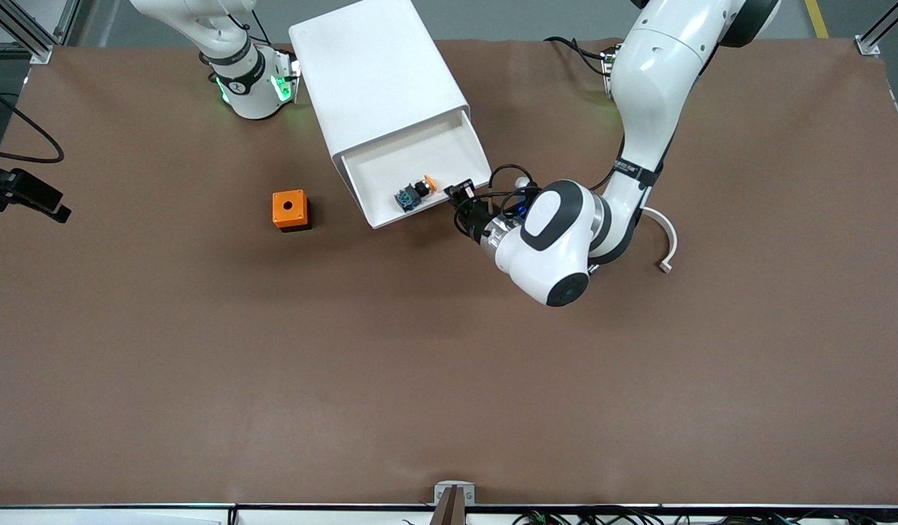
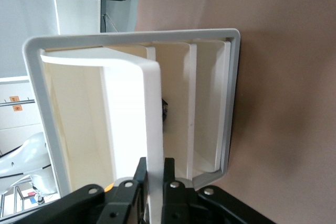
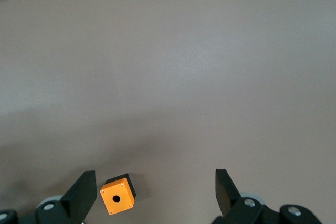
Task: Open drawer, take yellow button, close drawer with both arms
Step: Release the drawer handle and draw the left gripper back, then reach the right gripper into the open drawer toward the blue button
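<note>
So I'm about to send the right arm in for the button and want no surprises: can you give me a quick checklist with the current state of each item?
1. Drawer pulled out enough to reach in: ok.
2. Button visible and uncovered in the drawer: ok.
3. Left gripper clamped on the drawer's front wall: not ok; it is opening to let go.
4. Right gripper open and empty: ok.
5. Right gripper near the drawer: not ok; it is over bare table with the orange box below.
6. Left gripper clear of the button: ok.
</note>
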Robot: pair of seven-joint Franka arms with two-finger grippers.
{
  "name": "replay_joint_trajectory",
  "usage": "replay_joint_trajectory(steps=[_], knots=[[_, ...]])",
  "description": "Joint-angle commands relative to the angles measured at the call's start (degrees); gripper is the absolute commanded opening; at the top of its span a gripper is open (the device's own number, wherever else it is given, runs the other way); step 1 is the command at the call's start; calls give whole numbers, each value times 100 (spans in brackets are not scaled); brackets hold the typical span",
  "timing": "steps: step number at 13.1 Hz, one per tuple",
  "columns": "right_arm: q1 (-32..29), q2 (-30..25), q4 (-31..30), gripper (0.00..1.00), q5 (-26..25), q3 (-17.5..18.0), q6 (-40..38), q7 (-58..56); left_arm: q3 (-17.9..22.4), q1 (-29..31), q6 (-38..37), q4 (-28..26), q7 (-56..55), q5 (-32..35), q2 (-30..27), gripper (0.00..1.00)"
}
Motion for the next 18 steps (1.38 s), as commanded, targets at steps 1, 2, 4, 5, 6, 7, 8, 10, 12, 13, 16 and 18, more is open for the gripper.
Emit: replay_joint_trajectory(steps=[1,2,4,5,6,7,8,10,12,13,16,18], knots=[[-99,-27,-29,100,17,55,2,-76,105,27,188,206,70,132,119,86],[-99,0,-20,100,17,46,-7,-76,88,158,188,215,70,132,93,99],[-125,44,-11,100,17,46,2,-50,96,396,180,259,105,149,40,99],[-160,96,6,100,17,38,-15,-50,131,519,171,355,148,167,-21,99],[-152,96,-2,100,17,46,-24,11,140,694,154,399,288,176,-30,100],[-117,96,-20,100,17,46,-50,90,166,861,153,452,603,263,-143,100],[-82,96,-29,99,17,72,-155,421,193,1011,136,452,1041,403,-301,100],[250,79,-81,99,26,99,-244,1674,175,1205,136,452,1824,842,-609,100],[707,70,-213,99,26,108,-244,3011,184,1529,118,444,2352,896,-698,100],[962,88,-248,99,26,108,-235,3609,210,1644,57,444,2616,931,-724,100],[1630,184,-336,99,157,99,-95,5140,184,1637,4,444,3599,1808,-995,100],[2122,316,-380,99,193,99,106,6203,123,1601,4,444,4459,2659,-1137,100]])
